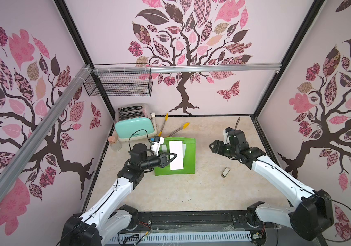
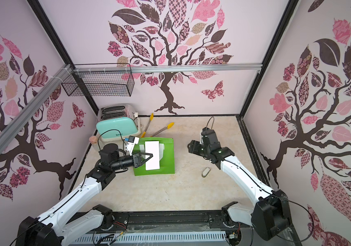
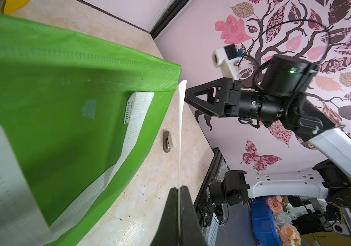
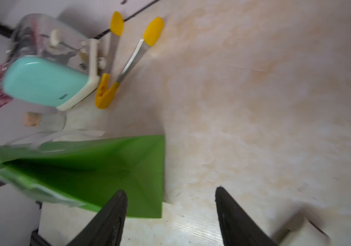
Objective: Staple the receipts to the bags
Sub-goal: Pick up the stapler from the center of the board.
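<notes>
The green bag stands upright on the table left of centre, its white handles folded onto it. My left gripper is shut on the white receipt, holding it above the bag; the left wrist view shows the slip edge-on between the pads. To the right of the bag, apart from it, my right gripper is open and holds nothing. A small beige stapler lies on the table right of the bag.
A mint toaster stands at the back left with yellow-tipped tongs beside it, close to the bag's far edge. A corked glass jar sits by the left wall. A wire basket hangs above.
</notes>
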Controlling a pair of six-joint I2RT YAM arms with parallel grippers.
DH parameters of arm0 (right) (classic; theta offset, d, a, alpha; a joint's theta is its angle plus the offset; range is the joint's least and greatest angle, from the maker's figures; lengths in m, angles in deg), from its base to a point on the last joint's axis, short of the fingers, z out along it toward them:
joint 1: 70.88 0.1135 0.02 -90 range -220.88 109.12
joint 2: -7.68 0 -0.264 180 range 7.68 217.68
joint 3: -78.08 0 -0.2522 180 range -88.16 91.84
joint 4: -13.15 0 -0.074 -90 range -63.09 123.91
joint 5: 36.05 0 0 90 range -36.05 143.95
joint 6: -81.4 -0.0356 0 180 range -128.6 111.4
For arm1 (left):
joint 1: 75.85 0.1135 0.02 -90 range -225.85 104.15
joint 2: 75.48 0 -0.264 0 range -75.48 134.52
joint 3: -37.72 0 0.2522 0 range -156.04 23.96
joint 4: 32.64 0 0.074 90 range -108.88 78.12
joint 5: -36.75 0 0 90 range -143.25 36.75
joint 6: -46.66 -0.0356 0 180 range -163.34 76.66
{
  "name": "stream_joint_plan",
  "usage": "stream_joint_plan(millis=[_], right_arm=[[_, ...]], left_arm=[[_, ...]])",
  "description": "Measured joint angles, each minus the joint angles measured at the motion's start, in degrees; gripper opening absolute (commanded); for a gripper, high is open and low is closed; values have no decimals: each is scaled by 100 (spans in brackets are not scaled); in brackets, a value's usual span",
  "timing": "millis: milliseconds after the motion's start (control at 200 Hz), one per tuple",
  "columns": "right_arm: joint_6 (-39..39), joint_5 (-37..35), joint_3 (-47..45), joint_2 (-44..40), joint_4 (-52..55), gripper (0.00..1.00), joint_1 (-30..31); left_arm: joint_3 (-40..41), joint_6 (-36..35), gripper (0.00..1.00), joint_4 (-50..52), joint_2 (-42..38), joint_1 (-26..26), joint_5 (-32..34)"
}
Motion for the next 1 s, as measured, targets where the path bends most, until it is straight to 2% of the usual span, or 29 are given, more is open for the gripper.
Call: stream_joint_plan(millis=[105,205,305,435,575,690,810,1001], right_arm=[[-35,-264,-164,20,739,68,-483],[-66,-400,-157,166,1213,65,-498],[-94,-527,-28,697,1687,57,-501],[-46,-621,155,1388,2122,56,-505],[2,-595,328,1849,2400,56,-505],[26,-498,476,2168,2498,51,-505],[35,-402,476,2299,2538,46,-509],[61,-234,476,2400,2546,44,-509]], left_arm=[[0,-17,0,-2,0,4,-46],[0,-20,0,2,-17,4,-66],[0,-24,0,7,-83,4,-70],[0,-39,0,4,-205,4,-83],[0,-66,0,7,-238,4,-96],[0,-81,0,20,-238,4,-122],[0,-101,0,39,-238,4,-136],[0,-109,0,42,-238,4,-164]])
